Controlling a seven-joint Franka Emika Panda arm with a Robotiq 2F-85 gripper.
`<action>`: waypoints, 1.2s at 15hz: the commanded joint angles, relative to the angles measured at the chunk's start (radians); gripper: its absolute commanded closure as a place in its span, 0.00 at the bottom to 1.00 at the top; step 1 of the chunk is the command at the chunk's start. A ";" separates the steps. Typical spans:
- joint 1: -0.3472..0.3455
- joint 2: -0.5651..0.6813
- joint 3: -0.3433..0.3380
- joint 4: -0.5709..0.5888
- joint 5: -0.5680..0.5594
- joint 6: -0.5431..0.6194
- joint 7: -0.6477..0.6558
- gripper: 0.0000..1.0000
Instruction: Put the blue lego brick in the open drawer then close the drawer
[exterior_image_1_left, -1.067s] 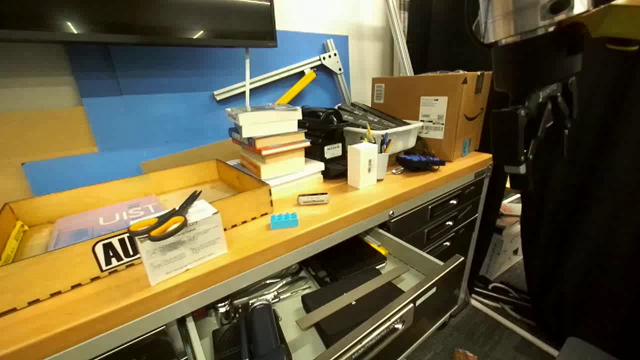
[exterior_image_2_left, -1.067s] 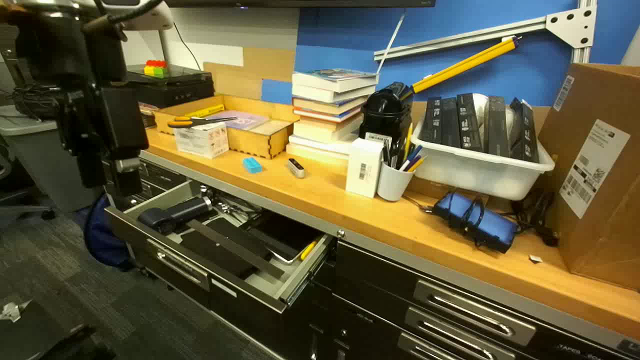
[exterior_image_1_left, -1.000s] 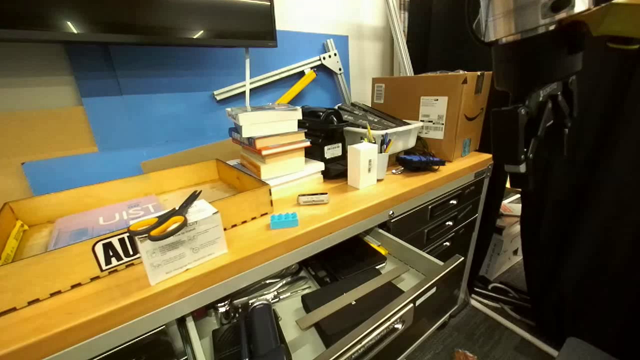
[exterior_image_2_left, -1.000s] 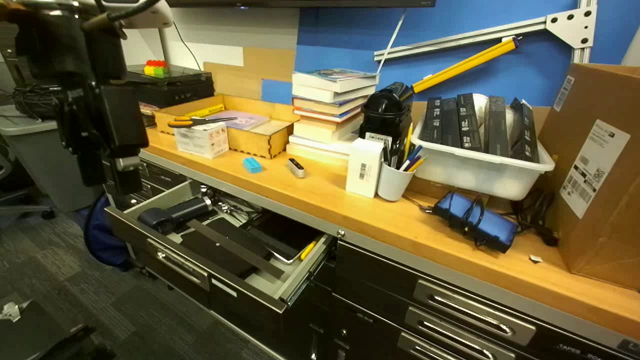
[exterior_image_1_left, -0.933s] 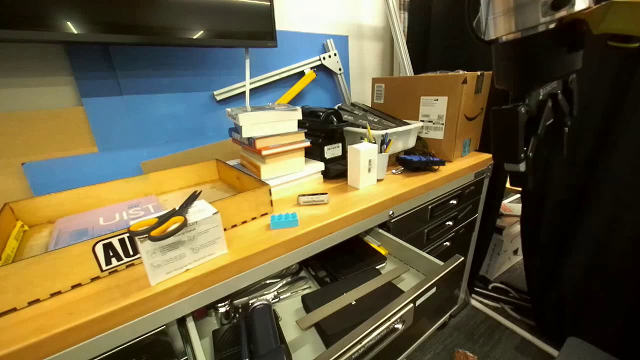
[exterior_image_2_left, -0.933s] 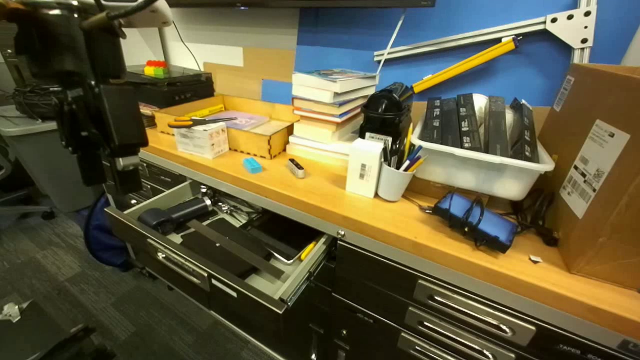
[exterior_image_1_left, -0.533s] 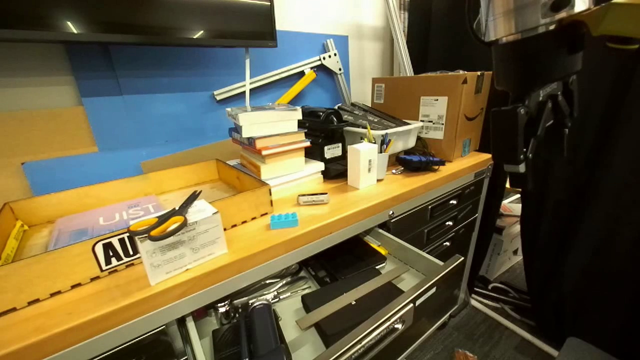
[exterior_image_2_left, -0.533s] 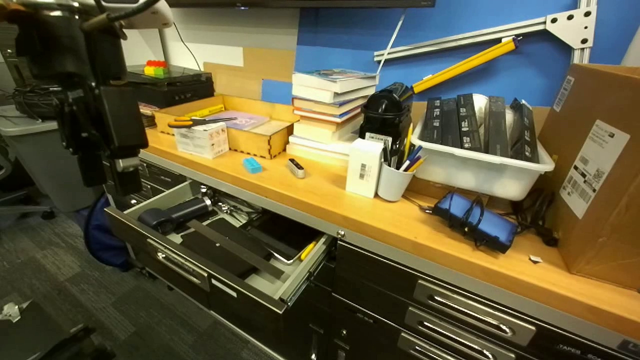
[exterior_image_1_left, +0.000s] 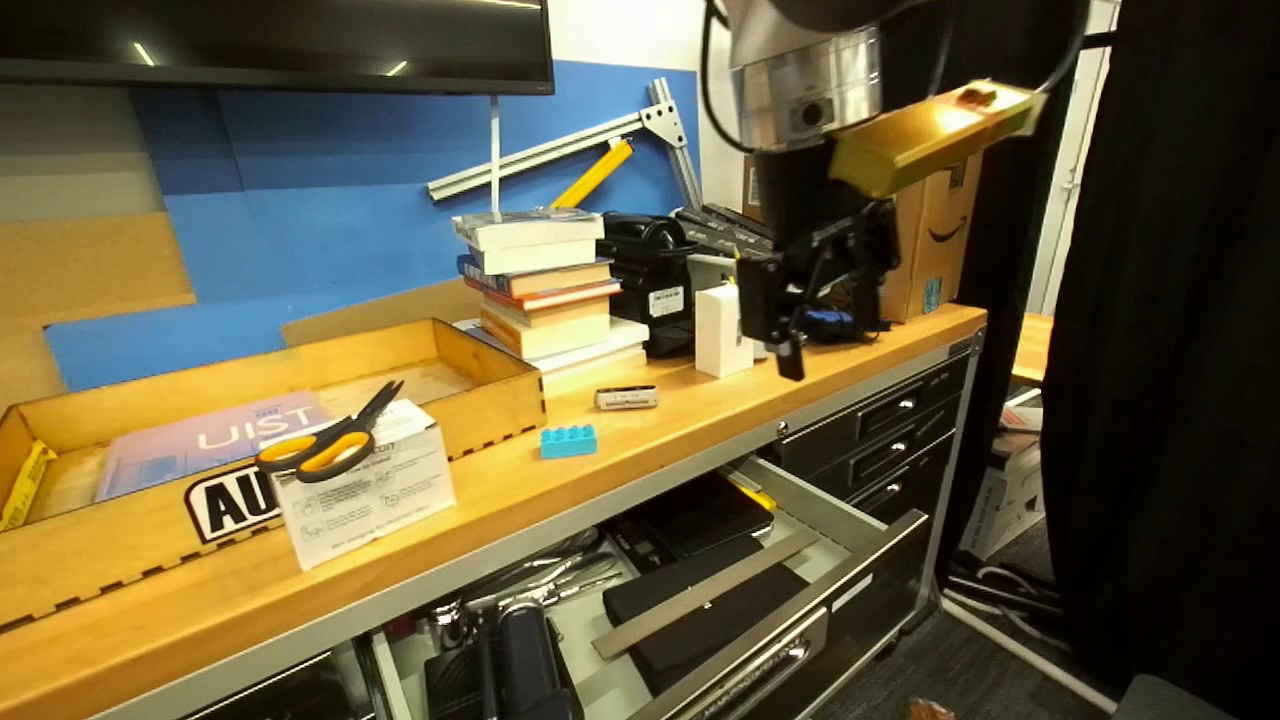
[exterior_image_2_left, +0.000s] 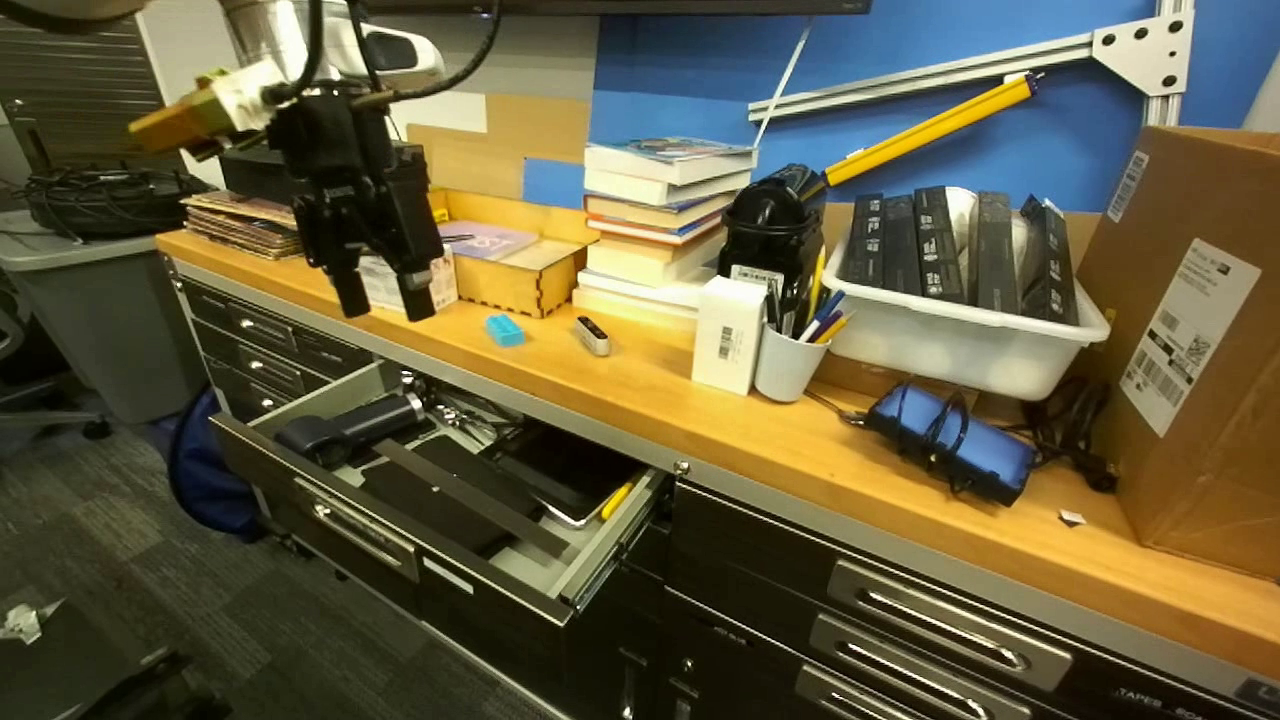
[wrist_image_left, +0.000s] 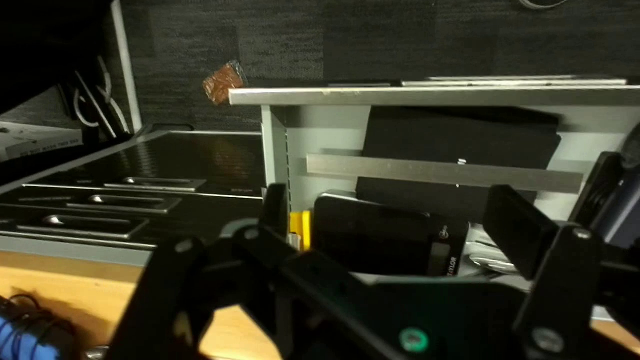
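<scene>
my gripper (exterior_image_2_left: 385, 302), spread wide and empty, hangs high, toward the drawer (exterior_image_2_left: 510, 618); the brick (exterior_image_2_left: 505, 330) lies on the bench (exterior_image_2_left: 620, 385), lower and nearer the wall (exterior_image_2_left: 550, 60); i judge the coming reach runs inward and down

"UIST" — purple sheet (exterior_image_1_left: 200, 445); "AU…" — wooden tray (exterior_image_1_left: 110, 545)

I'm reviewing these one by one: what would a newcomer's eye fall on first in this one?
Probably the open drawer, jutting from under the bench, a metal strip lying inside. Next, the bright blue brick on the bench, up behind the drawer. The black gripper, open, hangs in midair in both exterior views.
</scene>
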 joint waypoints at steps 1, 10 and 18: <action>0.032 0.250 0.031 0.209 -0.008 0.037 0.069 0.00; 0.160 0.678 -0.006 0.565 0.003 0.168 0.349 0.00; 0.242 0.844 -0.108 0.696 -0.016 0.210 0.501 0.00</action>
